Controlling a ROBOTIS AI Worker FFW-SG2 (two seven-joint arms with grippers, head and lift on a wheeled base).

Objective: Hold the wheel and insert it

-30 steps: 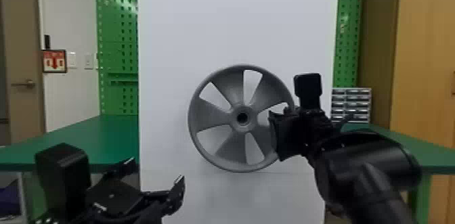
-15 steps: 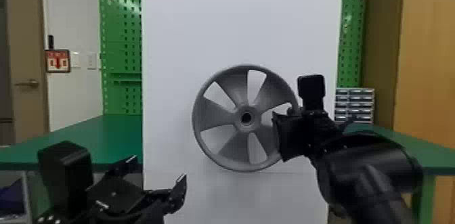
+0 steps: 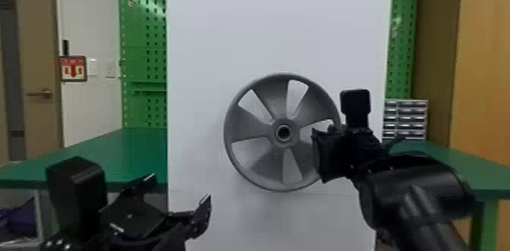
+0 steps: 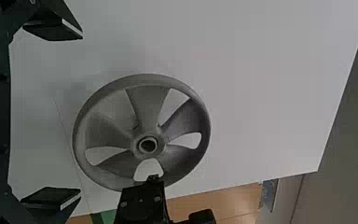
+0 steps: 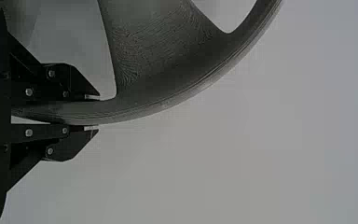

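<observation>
In the head view a grey spoked wheel [image 3: 262, 163] stands upright against the white panel, its hub hole facing the camera. My right gripper [image 3: 322, 155] is at the wheel's right side. In the right wrist view, the right gripper [image 5: 93, 113] is shut on the rim of the wheel [image 5: 158, 100], one finger on each side. My left gripper [image 3: 178, 189] stands lower left of the wheel, open and holding nothing. In the left wrist view, the left gripper [image 4: 79, 116] has its fingers wide apart, with the wheel [image 4: 147, 105] beyond them.
A tall white panel [image 3: 277, 22] rises behind the wheel. Green tables [image 3: 114, 155] flank it on both sides, with green pegboards [image 3: 144, 41] behind. A small drawer cabinet [image 3: 406, 117] stands at the right, near a wooden cupboard [image 3: 482, 60].
The whole head view has shifted slightly, with panel, wheel and background a little further right. The wheel stays in my right gripper, and both grippers keep nearly the same pose.
</observation>
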